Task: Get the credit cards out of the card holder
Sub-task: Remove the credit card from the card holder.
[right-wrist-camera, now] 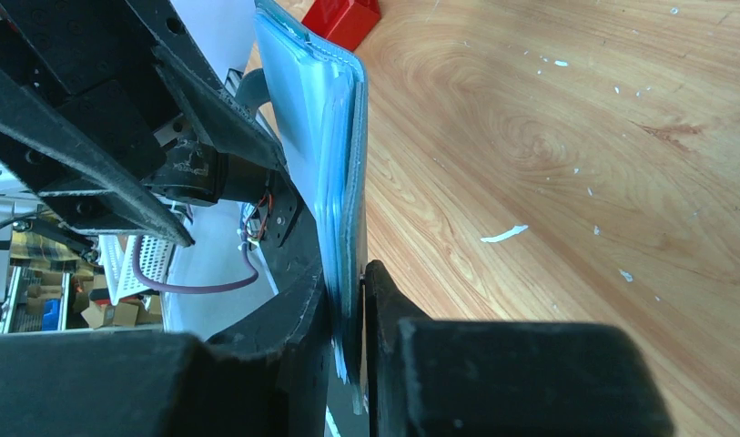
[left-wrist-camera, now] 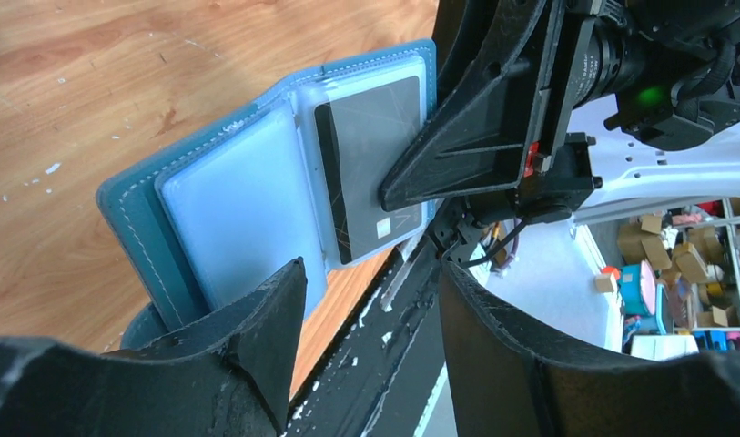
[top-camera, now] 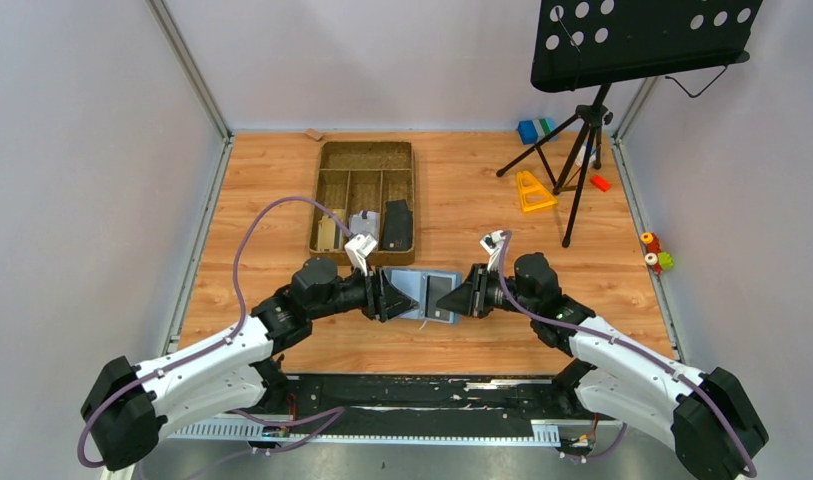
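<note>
The slate-blue card holder hangs open above the table between my two grippers. The left wrist view shows its pale blue pockets, with a dark grey credit card in the right-hand pocket. My right gripper is shut on the holder's right edge. Seen edge-on in the right wrist view, the card holder is pinched between that gripper's fingers. My left gripper is open at the holder's left flap, one finger lying over the flap's lower corner with nothing clamped.
A brown divided tray behind the holder has three flat cards in its near compartments. A black music stand stands at the back right, with a blue-and-green block, a yellow triangle and small toys around it.
</note>
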`<state>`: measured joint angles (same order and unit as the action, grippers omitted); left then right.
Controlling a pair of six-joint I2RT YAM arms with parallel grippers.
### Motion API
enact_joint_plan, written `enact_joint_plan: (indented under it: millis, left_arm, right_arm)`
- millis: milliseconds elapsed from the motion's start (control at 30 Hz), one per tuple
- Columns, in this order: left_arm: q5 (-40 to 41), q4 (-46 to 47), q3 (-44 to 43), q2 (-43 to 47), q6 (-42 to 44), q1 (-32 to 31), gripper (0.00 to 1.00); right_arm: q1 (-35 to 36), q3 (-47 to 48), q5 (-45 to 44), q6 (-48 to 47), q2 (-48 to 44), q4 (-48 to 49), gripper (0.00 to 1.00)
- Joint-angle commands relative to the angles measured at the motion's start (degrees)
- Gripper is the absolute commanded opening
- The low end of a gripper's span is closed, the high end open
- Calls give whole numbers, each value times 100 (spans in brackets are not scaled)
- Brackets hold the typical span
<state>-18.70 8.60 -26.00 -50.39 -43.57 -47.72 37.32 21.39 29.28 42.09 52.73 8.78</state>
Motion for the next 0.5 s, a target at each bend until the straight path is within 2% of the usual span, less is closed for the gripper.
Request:
enact_joint_plan:
  millis: [0,133,300,467]
  left_arm:
    - [100,479,51,-50,116,-18,59]
    - [135,711,137,-122,-143,-13,54]
    - [393,645,291,-85,-200,54,54]
    - [-392,1238,539,-265,-633,449,52]
  right_arm:
    - [-7,143,135,49,-74,599,0]
    - [-13,116,106,94,-49,660,0]
    - [-8,-85,48,254,25,877,0]
    - [-18,-235,172,436,200,1252,0]
